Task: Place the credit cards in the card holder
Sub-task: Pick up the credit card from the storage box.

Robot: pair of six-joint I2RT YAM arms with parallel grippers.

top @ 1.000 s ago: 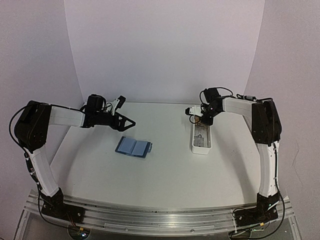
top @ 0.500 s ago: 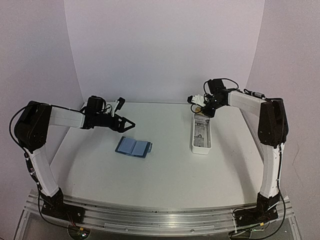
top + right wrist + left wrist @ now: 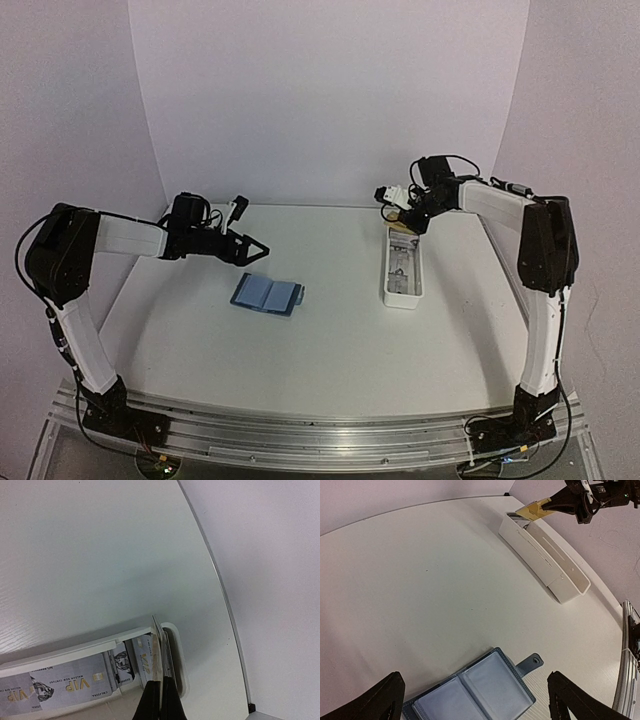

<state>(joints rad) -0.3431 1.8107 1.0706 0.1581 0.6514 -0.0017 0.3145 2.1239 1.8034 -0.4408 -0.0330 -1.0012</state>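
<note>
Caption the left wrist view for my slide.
Open left hand hovers over the unfolded blue card holder; the right hand holds a gold card above the white tray's far end.

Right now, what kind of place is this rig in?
Probably a lab robot cell: plain white backdrop, white table, left arm and right arm bolted to an aluminium rail.
</note>
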